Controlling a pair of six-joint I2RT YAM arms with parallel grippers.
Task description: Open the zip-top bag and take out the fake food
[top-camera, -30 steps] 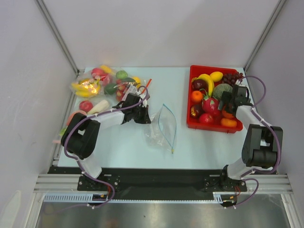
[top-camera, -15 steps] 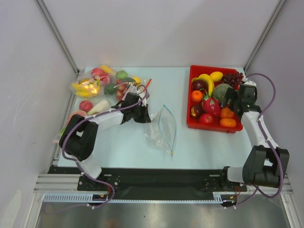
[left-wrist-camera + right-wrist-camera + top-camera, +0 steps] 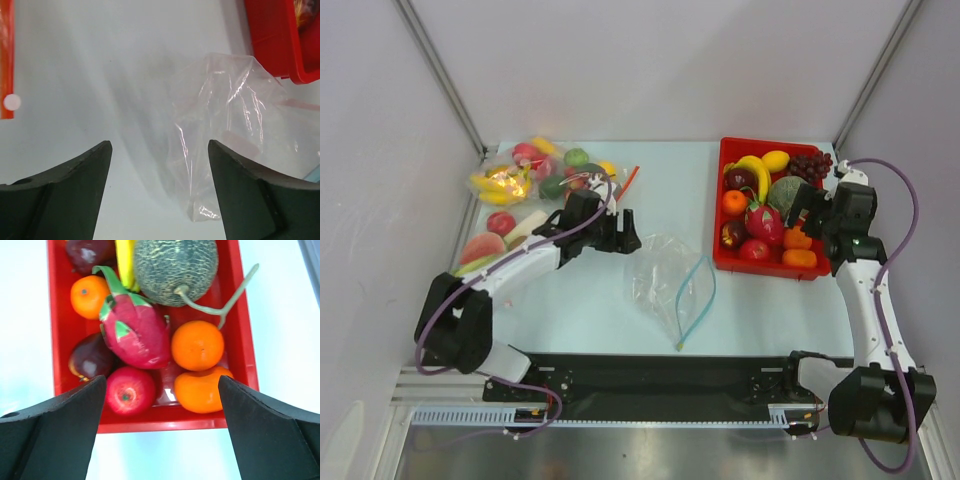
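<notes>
The zip-top bag [image 3: 663, 272] lies crumpled on the table's middle, with its blue-green zip strip [image 3: 696, 298] curving along its right side. I see nothing inside it. My left gripper [image 3: 631, 241] stands open just left of the bag, apart from it. In the left wrist view the bag [image 3: 227, 125] lies ahead of the open left gripper [image 3: 159, 145], toward its right finger. My right gripper [image 3: 800, 215] hangs open over the red tray [image 3: 717, 205]. Between its fingers the right wrist view shows a red apple [image 3: 131, 390], two oranges [image 3: 197, 345] and a dark purple fruit [image 3: 92, 357] of the fake food.
A dragon fruit [image 3: 135, 332], a melon [image 3: 175, 267], bananas and grapes also fill the tray. Other clear bags of fruit [image 3: 530, 175] and loose fruit [image 3: 500, 222] are heaped at the back left. A red zip strip [image 3: 6, 60] lies at the left wrist view's edge.
My left gripper has opened and let go of the bag, which has settled flatter and a little right. The right arm has risen over the tray, staying open.
</notes>
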